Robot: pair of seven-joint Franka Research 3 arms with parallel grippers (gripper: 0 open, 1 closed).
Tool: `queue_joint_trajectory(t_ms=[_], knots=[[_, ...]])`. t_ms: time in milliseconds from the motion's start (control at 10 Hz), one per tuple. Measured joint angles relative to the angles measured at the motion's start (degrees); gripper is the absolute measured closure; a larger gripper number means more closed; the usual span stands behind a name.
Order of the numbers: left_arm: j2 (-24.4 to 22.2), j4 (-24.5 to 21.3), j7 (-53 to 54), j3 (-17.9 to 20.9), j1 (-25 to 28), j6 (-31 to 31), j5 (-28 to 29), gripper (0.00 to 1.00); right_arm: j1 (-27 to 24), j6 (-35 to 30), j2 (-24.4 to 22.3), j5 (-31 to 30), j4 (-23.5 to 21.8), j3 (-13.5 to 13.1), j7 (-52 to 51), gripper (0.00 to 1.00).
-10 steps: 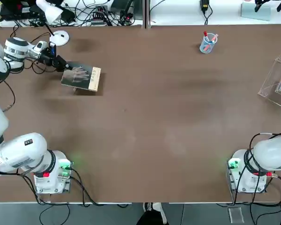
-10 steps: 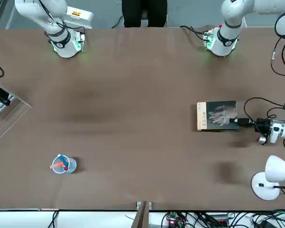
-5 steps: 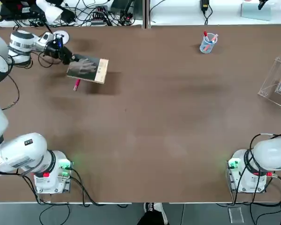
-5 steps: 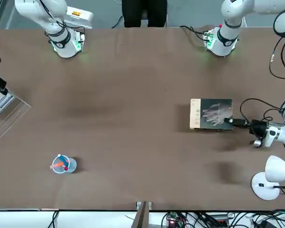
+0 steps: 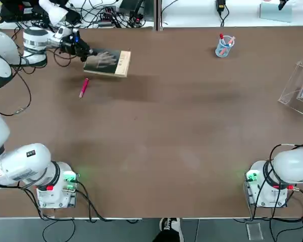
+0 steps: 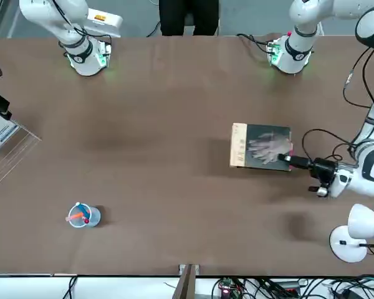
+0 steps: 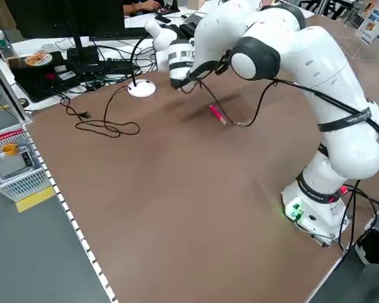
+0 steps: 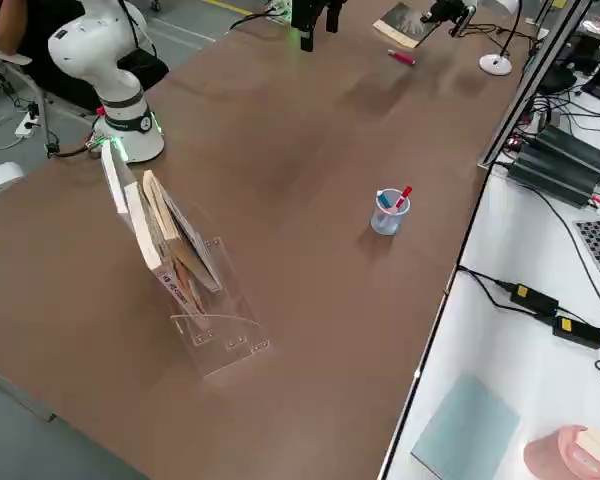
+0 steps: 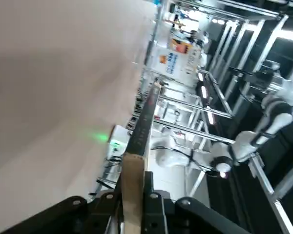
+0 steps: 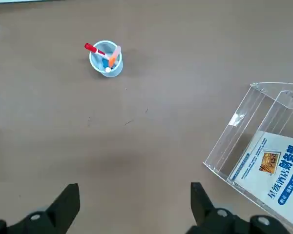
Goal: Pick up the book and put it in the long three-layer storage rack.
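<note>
brown matte table (image 5: 182, 126) throughout. book (image 5: 109, 63): dark grey cover w/ pale hand-like image, tan strip along one edge. pink-red pen (image 5: 83, 87) lies on the brown top. pen cup (image 5: 224, 47): clear w/ light-blue tint, holding red & orange pens. rack (image 10: 256, 141): clear acrylic, holding a white booklet (image 10: 273, 168) w/ blue band & blue lettering. robot arms white w/ black joints; bases glow green, w/ red spots. desk lamp (image 6: 355, 232) white.

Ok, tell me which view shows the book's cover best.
The front view: the book lies fully visible, unblocked, held at one edge by the left gripper. The top view shows it too; the right side view only distantly; the left wrist view edge-on.
</note>
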Motion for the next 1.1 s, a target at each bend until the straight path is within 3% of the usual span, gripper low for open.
queue_joint_trajectory(t_ms=[200, 600, 1100], knots=[[-0.44, 0.51, -0.62, -2.44, -1.37, 2.19, -0.49, 1.0, 0.0, 0.01, 0.02, 0.01, -0.07, 0.03, 0.0, 0.0], [-1.31, 0.78, -1.54, -8.53, -3.51, 12.28, -1.02, 1.0, 0.05, 0.05, 0.14, 0.04, -0.43, 0.16, 0.0, 0.0], [-2.6, 2.19, -6.31, -10.63, -10.93, 22.94, -1.03, 1.0, 0.86, 4.68, 0.31, 0.1, -5.08, 0.42, 0.06, 0.0]])
